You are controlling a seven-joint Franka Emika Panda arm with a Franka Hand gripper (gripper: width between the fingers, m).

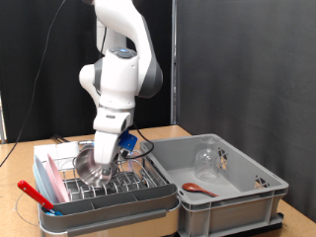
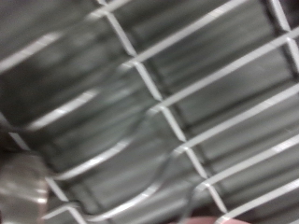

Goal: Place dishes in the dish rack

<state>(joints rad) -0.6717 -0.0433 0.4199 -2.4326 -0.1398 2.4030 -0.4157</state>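
A wooden tabletop (image 1: 158,133) carries a large grey crate (image 1: 237,193) on the exterior view's right. Inside the crate lies a red spoon (image 1: 197,188). A red-handled utensil (image 1: 38,195) rests at the lower left, and black curtains (image 1: 247,59) hang behind

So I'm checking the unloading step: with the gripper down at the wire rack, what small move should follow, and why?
Probably lift straight up. In the exterior view the gripper is low over the pale grey-blue dish rack, with the small shiny steel bowl apparently resting on the wires. The wrist view shows only blurred silver wire rack close below, and the fingers are already open.
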